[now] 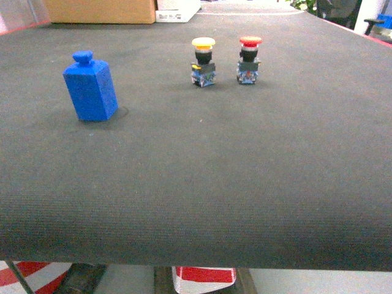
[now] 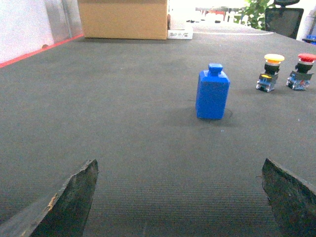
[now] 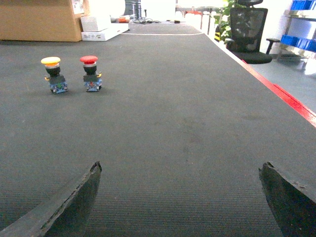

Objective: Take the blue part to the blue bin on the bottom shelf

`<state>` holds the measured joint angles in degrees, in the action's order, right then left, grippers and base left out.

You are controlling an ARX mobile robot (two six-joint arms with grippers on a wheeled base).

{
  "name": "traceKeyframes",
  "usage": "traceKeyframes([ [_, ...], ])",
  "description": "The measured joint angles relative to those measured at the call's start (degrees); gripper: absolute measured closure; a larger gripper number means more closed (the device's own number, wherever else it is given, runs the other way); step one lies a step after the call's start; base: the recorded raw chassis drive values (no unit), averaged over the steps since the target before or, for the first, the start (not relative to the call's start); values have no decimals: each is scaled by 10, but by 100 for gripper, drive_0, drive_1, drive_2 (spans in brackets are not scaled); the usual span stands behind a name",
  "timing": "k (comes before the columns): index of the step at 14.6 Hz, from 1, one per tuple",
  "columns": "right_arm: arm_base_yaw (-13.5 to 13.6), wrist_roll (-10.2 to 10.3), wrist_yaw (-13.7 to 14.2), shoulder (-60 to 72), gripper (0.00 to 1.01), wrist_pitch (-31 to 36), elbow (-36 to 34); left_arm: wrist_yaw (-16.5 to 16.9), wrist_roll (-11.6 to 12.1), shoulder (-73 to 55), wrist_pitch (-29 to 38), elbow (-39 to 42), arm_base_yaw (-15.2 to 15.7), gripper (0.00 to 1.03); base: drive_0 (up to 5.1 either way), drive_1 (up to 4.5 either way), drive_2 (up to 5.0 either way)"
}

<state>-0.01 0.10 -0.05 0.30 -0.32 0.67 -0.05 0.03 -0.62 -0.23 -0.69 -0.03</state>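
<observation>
Looking down from my head camera, I saw the blue part (image 1: 90,87) standing upright on the dark mat (image 1: 202,184), on the left and toward the far side. Well to its right stood the yellow button (image 1: 203,61) and, just beside that, the red button (image 1: 248,59), close together but apart. A cardboard box (image 1: 101,10) sat at the far left edge. Neither of my grippers showed in this view, and I saw no bin or shelf here.

Through my left wrist camera, the part (image 2: 213,92) stood ahead of me, a little right of centre, with both buttons farther off to its right: yellow (image 2: 269,72), then red (image 2: 302,71). My left gripper (image 2: 180,197) was spread wide and held nothing; its two fingertips (image 2: 74,197) sat at the bottom corners, well short of the part.

Through my right wrist camera, the yellow button (image 3: 54,74) and red button (image 3: 91,73) stood far off on the left. My right gripper (image 3: 180,197) was likewise spread wide with nothing in it, bare mat between the fingertips (image 3: 286,195). An office chair (image 3: 249,29) stood beyond the mat's red-edged right side. The part did not show here.
</observation>
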Motion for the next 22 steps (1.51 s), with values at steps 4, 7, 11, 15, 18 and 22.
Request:
traceKeyframes([
  [4,0,1,0,0,3,1,0,0,0,0,0,0,0,5,0,0,0],
  [7,0,0,0,0,3,5,0,0,0,0,3,0,0,5,0,0,0],
  [11,0,0,0,0,3,0,0,0,0,0,0,0,0,5,0,0,0],
  [15,0,0,0,0,3,0,0,0,0,0,0,0,0,5,0,0,0],
  [18,0,0,0,0,3,0,0,0,0,0,0,0,0,5,0,0,0],
  [22,0,0,0,0,3,0,0,0,0,0,0,0,0,5,0,0,0],
])
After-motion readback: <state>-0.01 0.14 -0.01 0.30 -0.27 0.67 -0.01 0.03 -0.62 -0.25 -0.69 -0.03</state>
